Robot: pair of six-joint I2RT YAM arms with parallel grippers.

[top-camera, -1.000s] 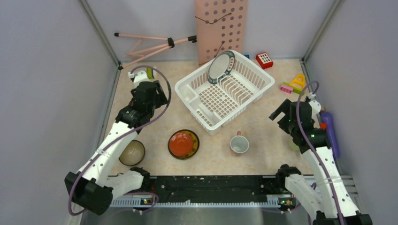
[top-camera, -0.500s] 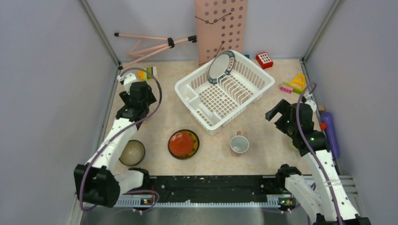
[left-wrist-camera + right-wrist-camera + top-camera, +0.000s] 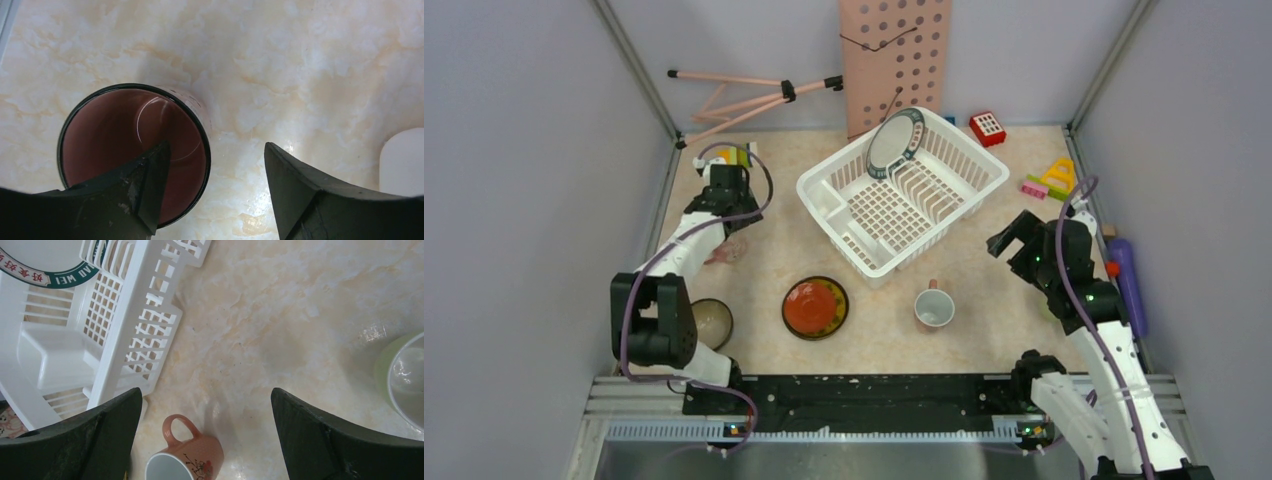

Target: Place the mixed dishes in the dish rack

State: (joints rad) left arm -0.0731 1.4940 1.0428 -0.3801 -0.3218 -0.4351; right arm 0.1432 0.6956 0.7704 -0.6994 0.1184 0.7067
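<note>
The pink cup (image 3: 115, 130) stands upright at the far left of the surface (image 3: 300, 60), mouth up, long axis vertical. The left arm is folded back, its gripper (image 3: 215, 150) pointing down at a slant. The fingers are spread. One finger (image 3: 145, 185) sits over the cup mouth and the other is outside the rim. Contact cannot be determined.

The dish rack (image 3: 902, 200) sits diagonally at centre. The teal-rimmed white plate (image 3: 894, 142) stands on edge, tilted, at its far corner.

A handled cup (image 3: 187, 462) stands upright near the rack's near corner, handle toward the rack.

The right gripper (image 3: 206, 395) hovers above the surface, pointing downward, fingers wide apart and holding nothing. The pale-green cup (image 3: 402, 382) stands right of it.
</note>
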